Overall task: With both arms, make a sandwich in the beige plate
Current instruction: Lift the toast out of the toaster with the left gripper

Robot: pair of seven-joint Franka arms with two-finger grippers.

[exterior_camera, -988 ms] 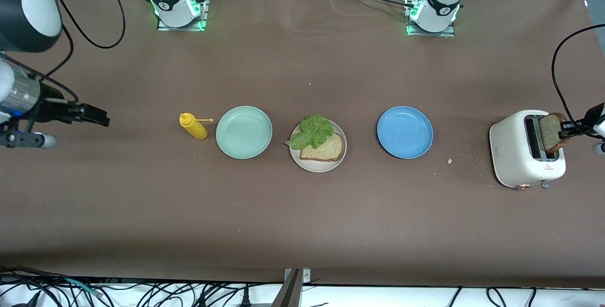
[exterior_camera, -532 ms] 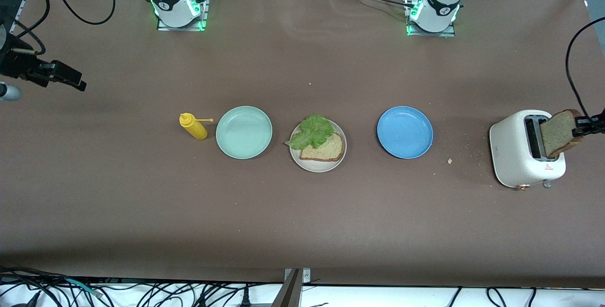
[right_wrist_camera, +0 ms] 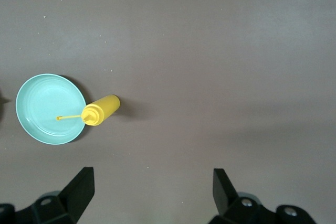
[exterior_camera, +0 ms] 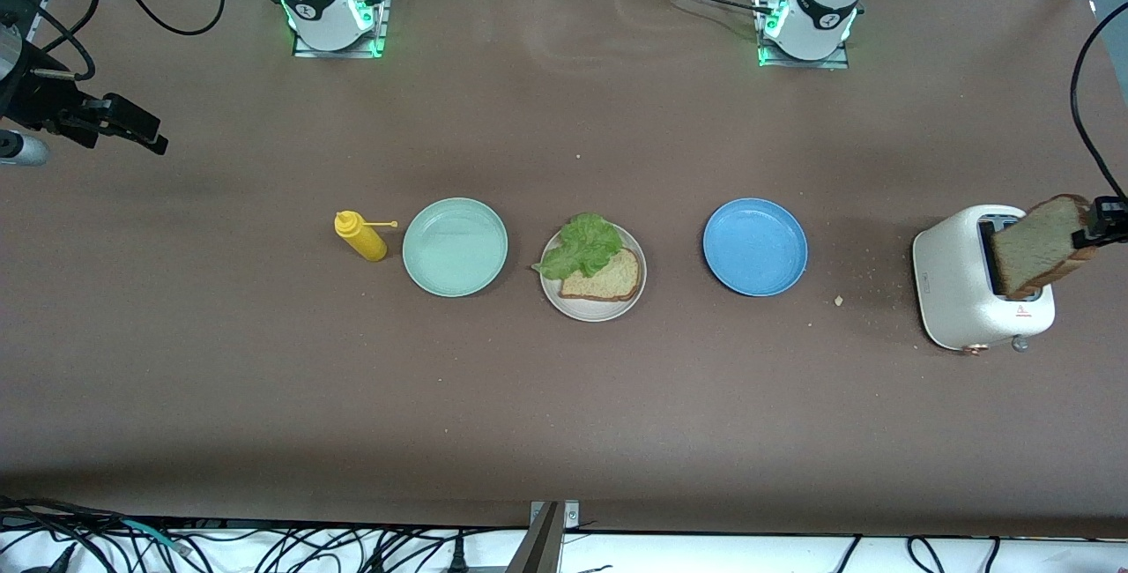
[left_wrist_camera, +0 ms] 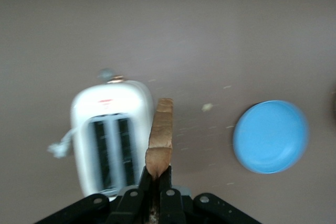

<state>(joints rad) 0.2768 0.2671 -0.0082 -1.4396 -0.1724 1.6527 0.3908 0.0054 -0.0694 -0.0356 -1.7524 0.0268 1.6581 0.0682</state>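
The beige plate (exterior_camera: 568, 301) sits mid-table with one brown bread slice (exterior_camera: 608, 277) and a green lettuce leaf (exterior_camera: 582, 244) partly over it. My left gripper (exterior_camera: 1093, 229) is shut on a second bread slice (exterior_camera: 1035, 247) and holds it above the white toaster (exterior_camera: 961, 291). In the left wrist view the slice (left_wrist_camera: 161, 135) stands edge-on between the fingers (left_wrist_camera: 169, 174), clear of the toaster (left_wrist_camera: 110, 129). My right gripper (exterior_camera: 145, 128) is open and empty, up over the right arm's end of the table; its fingers (right_wrist_camera: 81, 184) show spread wide.
A mint-green plate (exterior_camera: 455, 247) and a yellow squeeze bottle (exterior_camera: 359, 235) lie toward the right arm's end from the beige plate. A blue plate (exterior_camera: 755, 246) lies between the beige plate and the toaster. Crumbs (exterior_camera: 838, 300) lie near the toaster.
My left gripper has lifted the bread slice up out of the toaster slot. My right gripper has drawn back and up, away from the plates.
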